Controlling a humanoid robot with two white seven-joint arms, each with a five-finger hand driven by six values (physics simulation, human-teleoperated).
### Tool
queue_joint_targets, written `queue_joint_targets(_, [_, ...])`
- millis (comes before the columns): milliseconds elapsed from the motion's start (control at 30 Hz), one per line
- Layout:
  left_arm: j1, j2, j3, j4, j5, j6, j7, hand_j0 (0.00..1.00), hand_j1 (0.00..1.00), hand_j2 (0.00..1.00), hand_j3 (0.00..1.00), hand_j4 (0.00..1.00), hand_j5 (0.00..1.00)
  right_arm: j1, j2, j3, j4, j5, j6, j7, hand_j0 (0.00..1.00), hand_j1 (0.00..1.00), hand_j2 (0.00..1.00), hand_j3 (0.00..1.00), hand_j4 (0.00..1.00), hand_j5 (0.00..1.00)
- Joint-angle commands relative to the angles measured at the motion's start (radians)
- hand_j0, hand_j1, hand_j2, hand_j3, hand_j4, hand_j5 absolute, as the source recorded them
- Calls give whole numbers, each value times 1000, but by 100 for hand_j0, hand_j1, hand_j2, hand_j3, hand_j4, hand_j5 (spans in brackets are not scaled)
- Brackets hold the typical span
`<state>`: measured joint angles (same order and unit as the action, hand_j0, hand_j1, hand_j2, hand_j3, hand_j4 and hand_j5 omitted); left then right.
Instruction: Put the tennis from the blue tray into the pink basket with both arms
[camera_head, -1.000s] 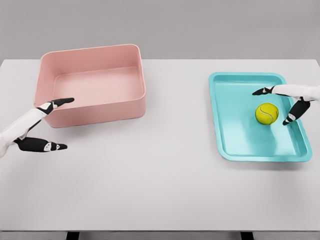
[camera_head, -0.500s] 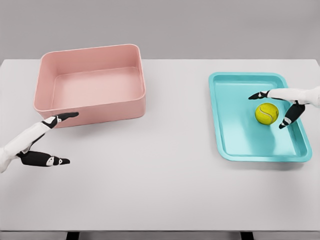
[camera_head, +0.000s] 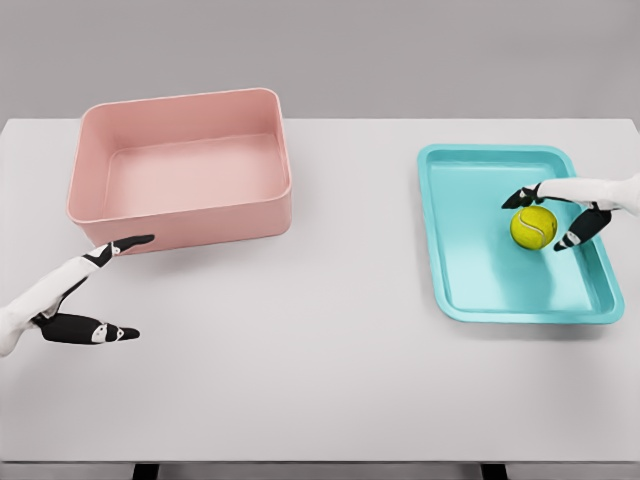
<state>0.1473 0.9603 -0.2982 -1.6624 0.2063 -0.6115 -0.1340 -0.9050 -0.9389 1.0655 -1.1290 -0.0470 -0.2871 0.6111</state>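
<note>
A yellow-green tennis ball (camera_head: 534, 227) lies in the right half of the blue tray (camera_head: 470, 270). My right hand (camera_head: 534, 222) reaches in from the right edge, its dark fingers spread close around the ball, one above-left and one at the lower right. Whether they touch it I cannot tell, and the ball rests on the tray floor. The pink basket (camera_head: 180, 215) stands at the far left with nothing in it. My left hand (camera_head: 140, 287) hovers over the table in front of the basket's near-left corner, fingers spread wide and holding nothing.
The white table (camera_head: 320, 350) spans the whole view, with a broad stretch of bare surface between basket and tray. Its front edge runs along the bottom of the picture.
My right hand's fingers have drawn in closer around the ball, which has stayed put. My left hand has dropped back toward me, away from the basket's front wall.
</note>
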Motion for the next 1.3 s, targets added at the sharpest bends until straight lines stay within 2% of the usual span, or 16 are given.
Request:
queue_joint_targets(0, [0, 1, -1, 0, 11, 1, -1, 100, 100, 100, 100, 100, 100, 0, 9, 1, 0, 4, 0, 0, 74, 74, 74, 74, 74, 74])
queue_joint_targets(100, [25, 1, 1, -2, 22, 1, -1, 100, 100, 100, 100, 100, 100, 0, 11, 11, 0, 18, 0, 0, 71, 71, 71, 71, 71, 71])
queue_joint_targets(167, [25, 1, 1, 0, 28, 1, -4, 100, 100, 100, 100, 100, 100, 0, 9, 11, 8, 18, -1, 0, 64, 64, 64, 64, 64, 64])
queue_joint_targets(200, [26, 1, 1, 0, 31, 1, -3, 100, 100, 100, 100, 100, 100, -2, 9, 11, 8, 18, -1, 0, 63, 63, 63, 63, 63, 63])
queue_joint_targets(300, [29, 1, 1, 3, 38, 1, -4, 100, 100, 100, 100, 100, 100, -2, 9, 11, 8, 18, -1, 0, 50, 50, 50, 50, 50, 50])
queue_joint_targets(500, [54, 3, 1, 4, 76, 1, -7, 100, 100, 100, 100, 100, 100, -15, 9, -4, -8, 1, -49, 0, 51, 51, 51, 51, 51, 51])
queue_joint_targets(567, [54, 12, 1, 4, 91, 1, -7, 100, 100, 100, 100, 100, 100, -18, 14, -45, -17, -1, -130, 0, 52, 52, 52, 52, 52, 52])
queue_joint_targets(633, [54, 14, 1, 4, 97, 1, -7, 100, 100, 100, 100, 100, 100, -18, 40, -68, -66, 0, -144, 0, 53, 53, 53, 53, 53, 53])
queue_joint_targets(833, [77, 41, -6, 0, 127, 1, -7, 100, 100, 100, 100, 100, 100, -17, 103, -70, -287, 10, -141, 0, 52, 52, 52, 52, 52, 52])
queue_joint_targets(900, [78, 41, -6, -2, 130, 1, -7, 100, 100, 100, 100, 100, 100, -15, 137, -58, -360, 15, -138, 0, 52, 52, 52, 52, 52, 52])
queue_joint_targets(1000, [77, 43, -38, -2, 176, 1, -7, 100, 100, 100, 100, 100, 100, -14, 198, -16, -448, 53, -136, 0, 51, 51, 51, 51, 51, 51])
queue_joint_targets(1067, [77, 43, -39, -3, 188, 1, -7, 100, 100, 100, 100, 100, 100, -14, 246, 37, -486, 82, -135, 0, 51, 51, 51, 51, 51, 51])
queue_joint_targets(1200, [78, 43, -45, -14, 196, 1, -7, 100, 100, 100, 100, 100, 100, -12, 331, 108, -506, 145, -129, 0, 52, 52, 52, 52, 52, 52])
queue_joint_targets(1267, [78, 43, -45, -14, 194, 1, -6, 100, 100, 100, 100, 100, 100, -12, 335, 114, -505, 147, -127, 0, 52, 52, 52, 52, 52, 52])
